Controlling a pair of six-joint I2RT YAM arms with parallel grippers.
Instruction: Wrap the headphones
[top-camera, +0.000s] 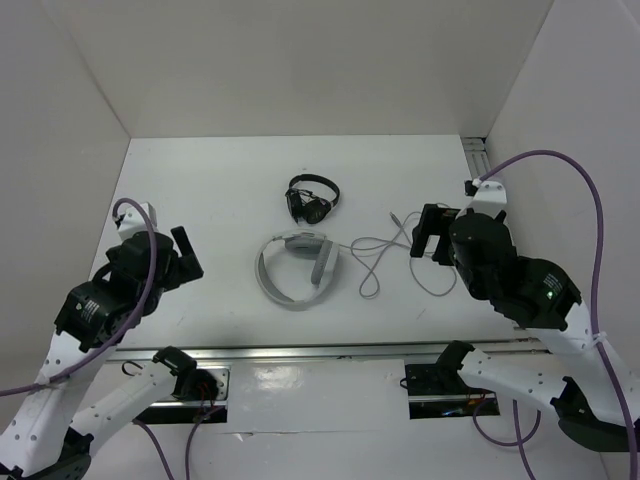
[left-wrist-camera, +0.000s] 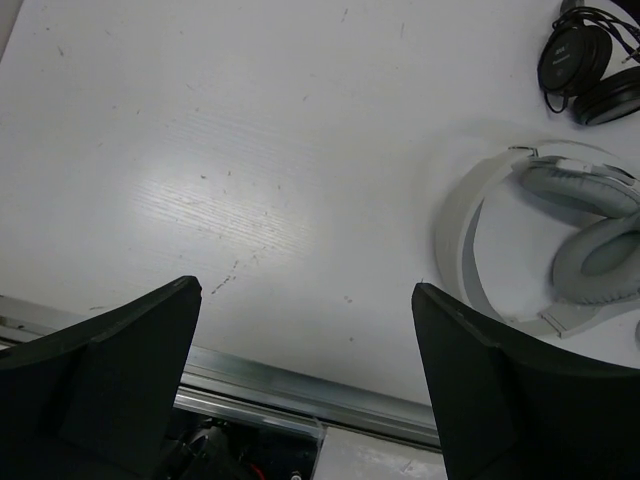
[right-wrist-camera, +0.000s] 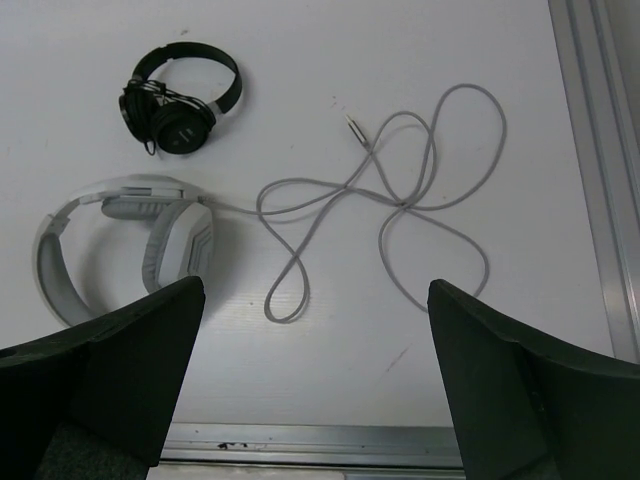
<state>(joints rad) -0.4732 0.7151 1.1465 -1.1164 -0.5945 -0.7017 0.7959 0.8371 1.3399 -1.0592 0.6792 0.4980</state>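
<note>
Right gripper (right-wrist-camera: 315, 320): fingers apart, nothing held. The loose cable (right-wrist-camera: 400, 203) is sprawled directly ahead of it, plug (right-wrist-camera: 352, 122) farthest out, its run lying left-to-right back to the headphones (right-wrist-camera: 180, 245), ahead-left. Left gripper (left-wrist-camera: 305, 310): also apart, empty. The headphones are seen ahead-right of it, flat, headband bulging toward it, cups toward the right gripper. Cable pickup is judged the right arm's, headband the left's.

The top external view looks steeply down from above and behind the near edge, taking in the whole desk (top-camera: 200, 180). The left wrist view hangs close over the near-left part, facing the far edge. The right wrist view looks down from higher by the near-right corner. All share the white headphones (left-wrist-camera: 450, 225) and black headphones (left-wrist-camera: 575, 60).
</note>
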